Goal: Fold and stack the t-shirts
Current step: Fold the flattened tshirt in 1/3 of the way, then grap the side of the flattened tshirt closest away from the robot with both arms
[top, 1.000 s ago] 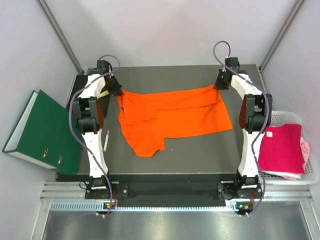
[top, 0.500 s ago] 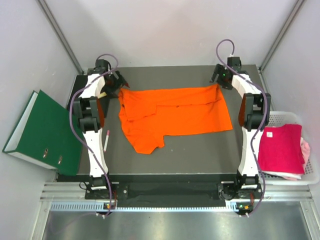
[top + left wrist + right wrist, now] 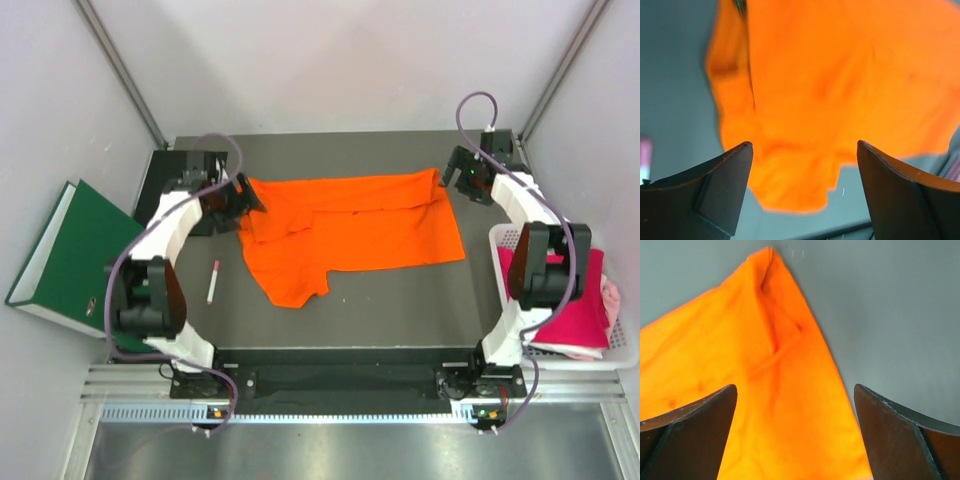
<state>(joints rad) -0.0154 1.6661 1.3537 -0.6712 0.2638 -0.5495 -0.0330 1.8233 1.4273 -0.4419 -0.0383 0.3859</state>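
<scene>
A bright orange t-shirt (image 3: 350, 230) lies spread on the dark table (image 3: 400, 300), one sleeve pointing toward the near edge. My left gripper (image 3: 243, 197) stands open just off the shirt's far left corner; in the left wrist view its fingers (image 3: 715, 190) frame the orange cloth (image 3: 830, 90) without touching it. My right gripper (image 3: 452, 182) is open over the far right corner, hovering above the orange cloth (image 3: 740, 390) in the right wrist view. A magenta t-shirt (image 3: 580, 305) and a pale pink t-shirt (image 3: 611, 300) lie in the basket at right, partly hidden by my right arm.
A green binder (image 3: 70, 260) leans against the table's left side. A pink and white marker (image 3: 213, 282) lies on the table left of the orange shirt. The white basket (image 3: 625, 352) stands off the table's right edge.
Both grippers were shut on the orange shirt's far corners; they opened and let go. The shirt settled flat. Both arms swung their elbows toward the near edge.
</scene>
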